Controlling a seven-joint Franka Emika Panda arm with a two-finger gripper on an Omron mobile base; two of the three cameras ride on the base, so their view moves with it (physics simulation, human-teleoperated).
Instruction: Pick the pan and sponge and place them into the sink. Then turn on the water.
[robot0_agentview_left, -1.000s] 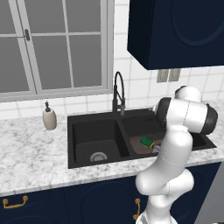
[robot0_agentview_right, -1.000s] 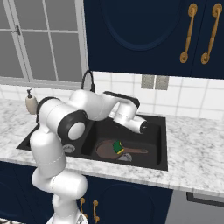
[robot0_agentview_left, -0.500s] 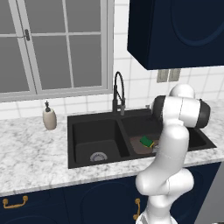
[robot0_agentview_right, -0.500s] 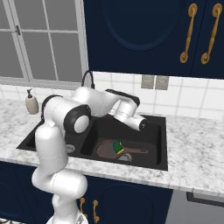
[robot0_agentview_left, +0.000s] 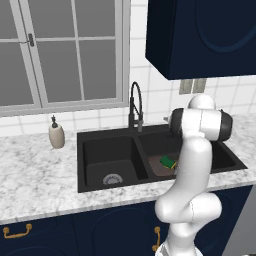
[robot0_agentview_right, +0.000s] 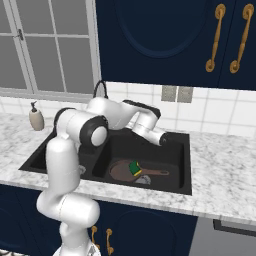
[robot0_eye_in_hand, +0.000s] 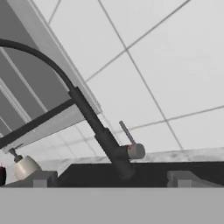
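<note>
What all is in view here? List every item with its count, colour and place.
sink: one, matte black, two basins, set in the counter.
pan: one, reddish-brown, in the right basin.
sponge: one, green and yellow, on the pan.
faucet: one, black, arched, behind the sink.
soap dispenser: one, beige, on the counter left of the sink.
counter: one, grey marble.
window: one, grey frame, above the counter.
gripper: one, open, above the right basin.

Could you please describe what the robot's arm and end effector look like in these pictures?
The arm is glossy white, built of rounded tubular links with dark grey caps at the joints. No cables or markings are visible. The end effector has two small, blocky, grey finger tips.
</note>
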